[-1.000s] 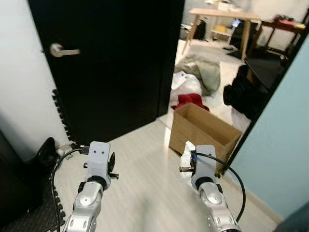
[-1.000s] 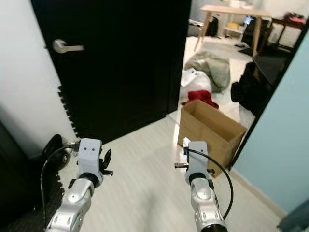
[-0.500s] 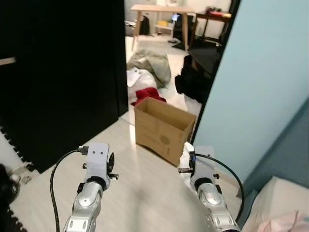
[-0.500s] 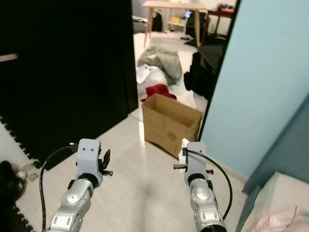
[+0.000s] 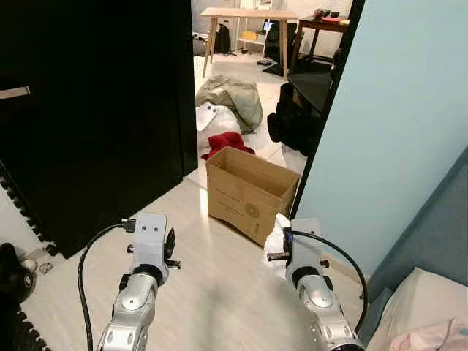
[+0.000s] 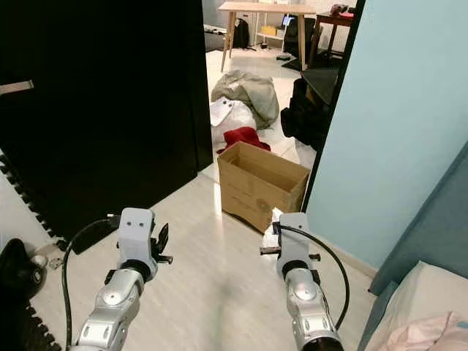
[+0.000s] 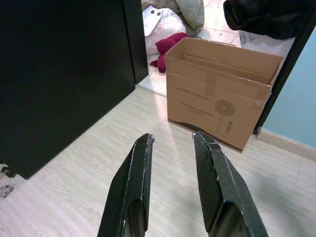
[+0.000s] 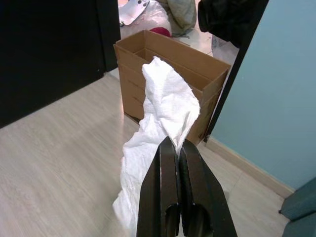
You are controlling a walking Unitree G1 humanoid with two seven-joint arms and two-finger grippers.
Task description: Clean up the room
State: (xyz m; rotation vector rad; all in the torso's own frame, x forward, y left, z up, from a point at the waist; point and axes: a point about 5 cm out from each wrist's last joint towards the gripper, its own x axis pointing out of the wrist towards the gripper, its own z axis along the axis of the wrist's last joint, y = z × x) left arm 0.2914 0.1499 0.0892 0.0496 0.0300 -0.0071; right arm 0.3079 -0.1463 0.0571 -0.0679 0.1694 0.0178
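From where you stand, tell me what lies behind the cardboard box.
Behind the cardboard box, through the doorway, lie a red cloth, a white bag and a grey-green heap. The box's wall hides its bottom, and the floor just past it.

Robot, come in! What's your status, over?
Right gripper shut on white cloth. Left gripper open, empty. Open cardboard box ahead in the doorway, bare floor between. Over.
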